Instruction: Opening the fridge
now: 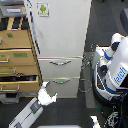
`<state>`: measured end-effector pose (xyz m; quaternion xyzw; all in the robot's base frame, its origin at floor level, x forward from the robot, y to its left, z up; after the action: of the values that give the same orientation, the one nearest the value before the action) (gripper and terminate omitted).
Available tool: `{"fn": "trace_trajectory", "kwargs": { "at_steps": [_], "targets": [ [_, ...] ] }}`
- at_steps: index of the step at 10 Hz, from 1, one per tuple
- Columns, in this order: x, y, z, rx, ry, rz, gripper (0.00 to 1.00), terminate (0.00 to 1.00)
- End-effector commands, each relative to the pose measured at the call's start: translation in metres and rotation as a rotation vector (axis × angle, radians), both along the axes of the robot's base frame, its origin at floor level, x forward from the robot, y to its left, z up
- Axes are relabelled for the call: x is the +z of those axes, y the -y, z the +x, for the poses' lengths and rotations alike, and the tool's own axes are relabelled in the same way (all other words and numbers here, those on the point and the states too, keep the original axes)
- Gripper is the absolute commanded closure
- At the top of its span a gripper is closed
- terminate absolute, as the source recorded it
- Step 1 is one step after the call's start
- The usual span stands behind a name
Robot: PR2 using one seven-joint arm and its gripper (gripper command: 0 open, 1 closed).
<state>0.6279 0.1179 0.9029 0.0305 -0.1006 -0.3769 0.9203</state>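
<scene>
A: Where is the tall white fridge [62, 35] with the green-and-white sticker [43, 8] standing?

B: It is filling the middle of the exterior view, its large upper door and two lower drawers with curved silver handles [60, 63] all sitting flush. The tan wooden drawer cabinet [17, 57] is touching its side on the exterior view's left; the white-and-blue robot body [114, 67] is standing near on the right.

A: And the pincer?

B: The white gripper [46, 88] is reaching up from below, its tips sitting just beside the lowest drawer's left end. The fingers are spreading wide open; the picture is too blurred to tell whether they are touching anything
</scene>
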Motion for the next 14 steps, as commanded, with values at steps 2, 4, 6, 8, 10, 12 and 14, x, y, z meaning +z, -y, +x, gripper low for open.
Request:
{"fn": "trace_trajectory", "kwargs": {
  "at_steps": [2, 4, 6, 8, 10, 12, 14],
  "targets": [
    [0.03, -0.008, 0.135, 0.307, -0.111, 0.061, 0.0, 0.0],
    [0.055, -0.025, 0.16, 0.419, -0.131, 0.036, 0.0, 0.0],
    [0.065, -0.034, 0.174, 0.478, -0.165, 0.011, 0.0, 0.0],
    [0.073, -0.046, 0.19, 0.567, -0.2, -0.004, 0.0, 0.0],
    [0.079, -0.052, 0.196, 0.629, -0.219, 0.002, 0.0, 0.0],
    [0.085, -0.061, 0.202, 0.683, -0.252, 0.009, 0.0, 0.0],
    [0.086, -0.057, 0.201, 0.671, -0.254, 0.015, 0.0, 0.0]
  ]
}}
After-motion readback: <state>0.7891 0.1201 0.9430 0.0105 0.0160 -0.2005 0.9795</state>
